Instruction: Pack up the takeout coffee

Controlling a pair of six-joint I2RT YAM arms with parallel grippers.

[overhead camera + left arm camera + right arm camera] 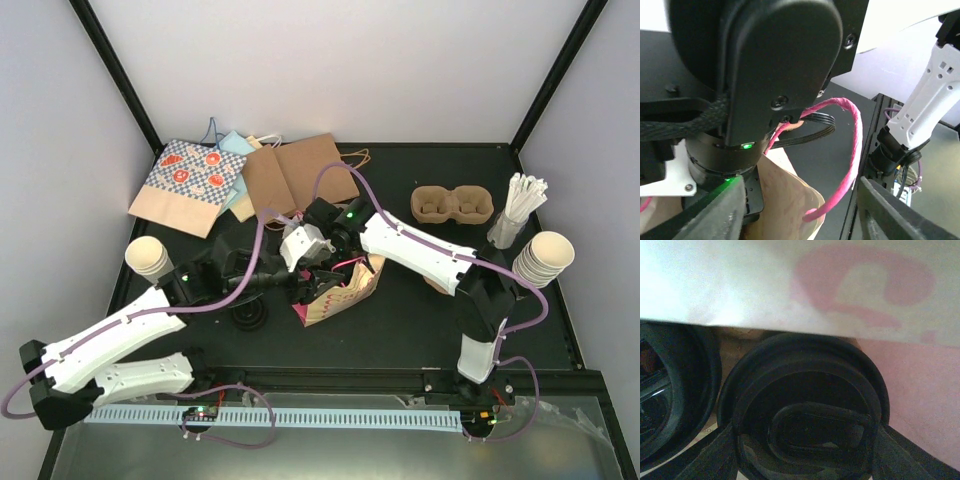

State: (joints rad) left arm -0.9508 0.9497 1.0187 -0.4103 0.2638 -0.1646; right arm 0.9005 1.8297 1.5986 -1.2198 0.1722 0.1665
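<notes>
A small kraft paper bag (345,290) with pink print and a pink handle (852,145) stands at the table's middle. My right gripper (325,268) reaches down inside it. In the right wrist view its fingers (710,460) press both sides of a takeout coffee's black lid (805,390), and the gripper (805,455) is shut on that cup. A second black-lidded cup (675,390) sits just left of it in the bag. My left gripper (800,215) is open at the bag's left side, with the bag's rim (785,200) and the pink handle between its jaws.
Stacks of lidless cream cups stand at the left (148,257) and the right (545,258). A cardboard cup carrier (452,205) and a holder of white sticks (520,205) are at the back right. Flat paper bags (240,180) lie at the back left. Black lids (250,315) sit near the left arm.
</notes>
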